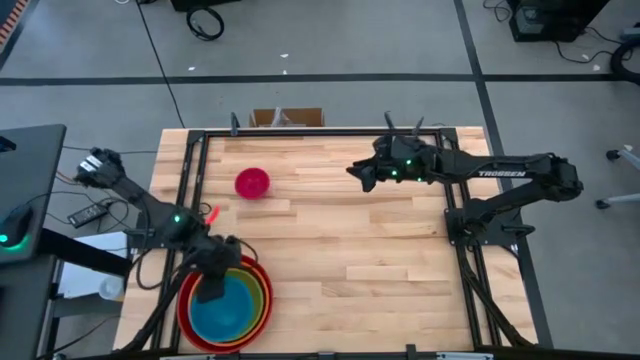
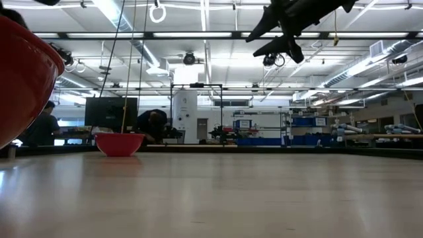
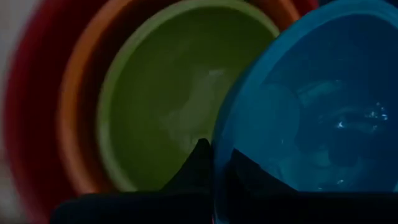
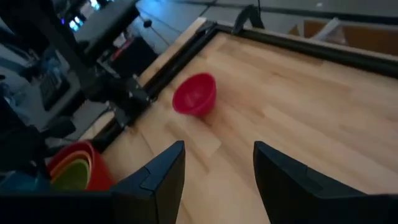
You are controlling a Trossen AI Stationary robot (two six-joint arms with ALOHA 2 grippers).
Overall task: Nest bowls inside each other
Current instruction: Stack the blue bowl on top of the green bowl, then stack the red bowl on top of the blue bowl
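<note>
At the table's near left corner stands a stack of bowls: a big red bowl [image 1: 186, 305] with an orange bowl [image 3: 73, 112] and a green bowl [image 3: 161, 99] nested in it. My left gripper [image 1: 213, 288] is shut on a blue bowl [image 1: 228, 310] that sits over the green one. A small red bowl [image 1: 252, 183] rests on its base on the wood at the far left, also in the right wrist view [image 4: 194, 94]. My right gripper [image 1: 360, 174] hovers open, high over the table's far middle, pointing toward the small red bowl. My left gripper holds the blue bowl by its rim [image 3: 219, 146], one finger inside the bowl and one finger [image 3: 198, 163] outside. The fingers come slanting down from above. The bowl sits over the green bowl's hollow, off to one side; whether it touches the green bowl I cannot tell.
A black metal frame [image 1: 300, 133] runs along the table's far, left and right edges. A cardboard box [image 1: 287, 117] stands beyond the far edge. Bare wood [image 1: 360, 270] lies between the stack and the right arm's base.
</note>
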